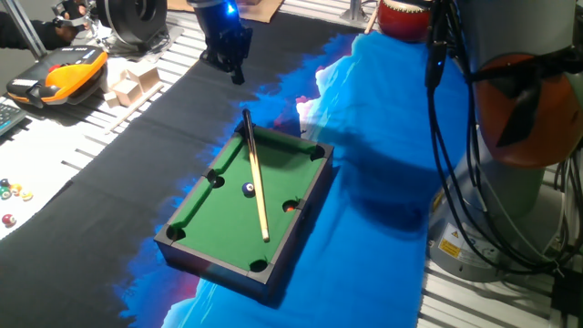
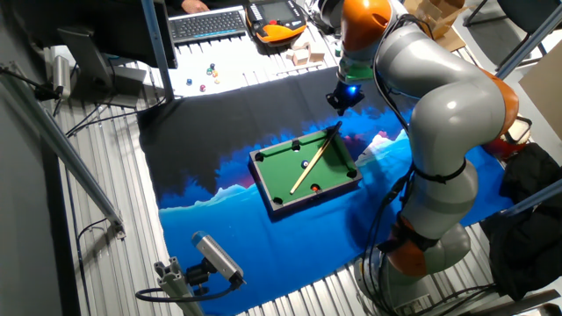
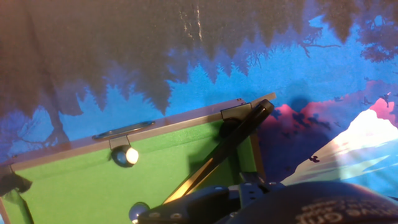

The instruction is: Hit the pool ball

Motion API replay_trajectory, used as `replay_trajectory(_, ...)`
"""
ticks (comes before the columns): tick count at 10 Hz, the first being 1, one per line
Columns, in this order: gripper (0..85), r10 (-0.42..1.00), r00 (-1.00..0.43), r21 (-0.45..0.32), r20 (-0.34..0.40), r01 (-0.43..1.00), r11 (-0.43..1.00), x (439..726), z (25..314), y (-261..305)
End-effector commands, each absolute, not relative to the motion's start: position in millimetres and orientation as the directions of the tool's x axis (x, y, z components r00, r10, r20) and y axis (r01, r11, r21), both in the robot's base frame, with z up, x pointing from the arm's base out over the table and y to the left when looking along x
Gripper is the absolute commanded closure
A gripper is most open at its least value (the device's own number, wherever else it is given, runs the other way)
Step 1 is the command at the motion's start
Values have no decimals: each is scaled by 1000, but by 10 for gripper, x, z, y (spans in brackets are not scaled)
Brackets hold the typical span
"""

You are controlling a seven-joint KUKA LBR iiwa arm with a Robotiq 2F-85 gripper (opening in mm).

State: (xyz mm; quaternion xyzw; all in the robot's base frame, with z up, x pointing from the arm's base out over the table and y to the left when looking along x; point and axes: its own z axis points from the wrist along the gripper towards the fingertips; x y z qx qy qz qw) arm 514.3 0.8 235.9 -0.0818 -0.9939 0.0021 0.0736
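We see the gripper [image 1: 239, 73] hovering above the mini pool table [image 1: 205, 260]; it is shut and empty. The pool ball [image 1: 248, 189] touches the cue [image 1: 256, 182].

Silver-grey rounded arm [image 2: 448, 114] with orange joint bands, black cables, and a black tool [image 1: 228, 47] lit blue.

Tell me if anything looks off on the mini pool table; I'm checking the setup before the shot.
The cue stick lies loose on the green felt, its dark butt propped on the far rail, right beside the pool ball. The gripper hangs beyond the table, holding nothing.
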Motion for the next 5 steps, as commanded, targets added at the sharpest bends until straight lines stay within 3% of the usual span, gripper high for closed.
replay_trajectory(1, 850, 166, -975, -16, 146, 165, 986, 5143, 2359, 8)
replay_trajectory(5, 850, 157, -978, -16, 140, 156, 988, 5137, 2359, 9)
